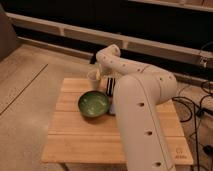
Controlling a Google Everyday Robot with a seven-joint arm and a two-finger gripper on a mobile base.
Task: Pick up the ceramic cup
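Note:
The ceramic cup [93, 76] is a small pale beige cylinder. It stands upright at the far edge of the wooden table [85, 137], just behind the green bowl. My gripper [99, 74] comes down from the white arm's bent wrist [109, 54] and is right against the cup's right side. The arm hides where the gripper meets the cup.
A wide green bowl [93, 104] sits mid-table in front of the cup. A dark striped object [111, 86] lies to the right of the bowl, partly behind my arm. My thick white arm [142, 115] covers the table's right half. A dark wall with a ledge runs behind.

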